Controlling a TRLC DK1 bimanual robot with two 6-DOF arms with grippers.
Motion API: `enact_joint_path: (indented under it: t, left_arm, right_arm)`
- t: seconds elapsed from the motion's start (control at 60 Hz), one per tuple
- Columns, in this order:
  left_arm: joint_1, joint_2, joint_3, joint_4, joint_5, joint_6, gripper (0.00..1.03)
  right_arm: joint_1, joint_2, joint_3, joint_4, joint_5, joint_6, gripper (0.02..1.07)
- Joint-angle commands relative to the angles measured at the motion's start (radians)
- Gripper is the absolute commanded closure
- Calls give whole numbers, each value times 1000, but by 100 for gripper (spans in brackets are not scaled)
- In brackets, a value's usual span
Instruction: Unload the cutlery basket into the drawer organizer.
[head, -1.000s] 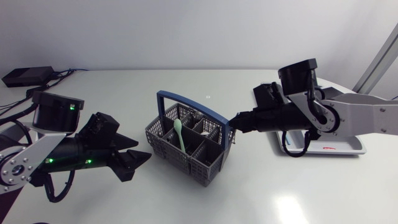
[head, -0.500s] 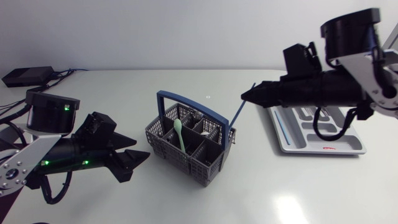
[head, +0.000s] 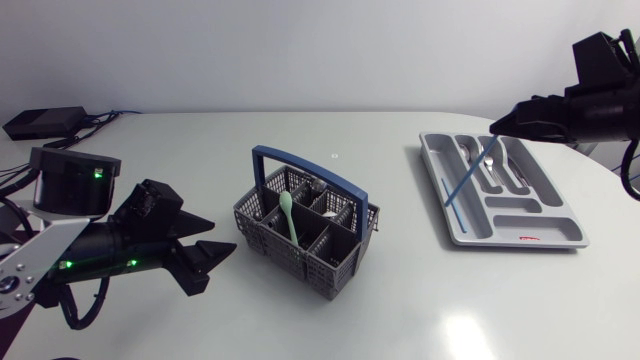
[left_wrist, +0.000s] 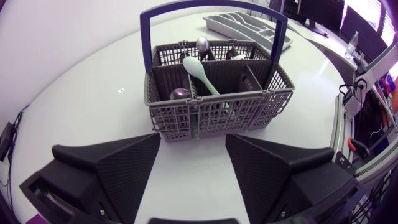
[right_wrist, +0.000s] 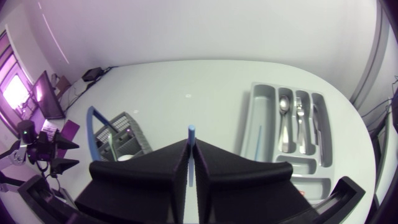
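The grey cutlery basket (head: 300, 238) with a blue handle (head: 305, 172) stands mid-table and holds a pale green spoon (head: 289, 214) and some metal pieces (left_wrist: 202, 43). My right gripper (head: 499, 124) hangs above the grey drawer organizer (head: 520, 232), shut on a thin blue stick (head: 468, 176) that slants down over the compartments. In the right wrist view the blue stick (right_wrist: 191, 132) pokes out between the closed fingers of my right gripper (right_wrist: 191, 149). My left gripper (head: 208, 262) is open, low over the table left of the basket (left_wrist: 211, 102); nothing lies between its fingers (left_wrist: 121, 168).
The organizer (right_wrist: 273, 168) holds a metal spoon (right_wrist: 284, 106) and forks (right_wrist: 300, 115), and another blue stick (right_wrist: 258, 140) lies in its long compartment. A black box (head: 45, 122) with cables sits at the back left corner.
My right arm has drawn the blue stick up out of the basket and carried it right, to above the organizer. The left arm has hardly shifted.
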Motion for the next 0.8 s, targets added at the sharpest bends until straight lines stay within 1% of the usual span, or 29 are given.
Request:
enact_joint_path:
  t: [0.0,0.15,0.25,0.35,0.65,0.783]
  left_arm:
    - [-7,-11,-8,-6,-6,31,29]
    - [-22,-10,5,-7,-19,40,29]
    - [-26,-10,12,-12,-29,49,29]
    - [-28,-11,18,-16,-32,54,29]
    - [-33,-22,13,-24,-33,72,29]
    - [-36,-22,4,-24,-35,78,29]
  right_arm:
    - [-28,54,18,-18,46,-71,98]
    - [-50,153,29,-8,155,-141,97]
    - [-62,227,46,11,191,-163,97]
    - [-62,308,74,41,249,-175,97]
    - [-48,564,213,40,270,-160,97]
    - [-47,673,284,40,272,-124,96]
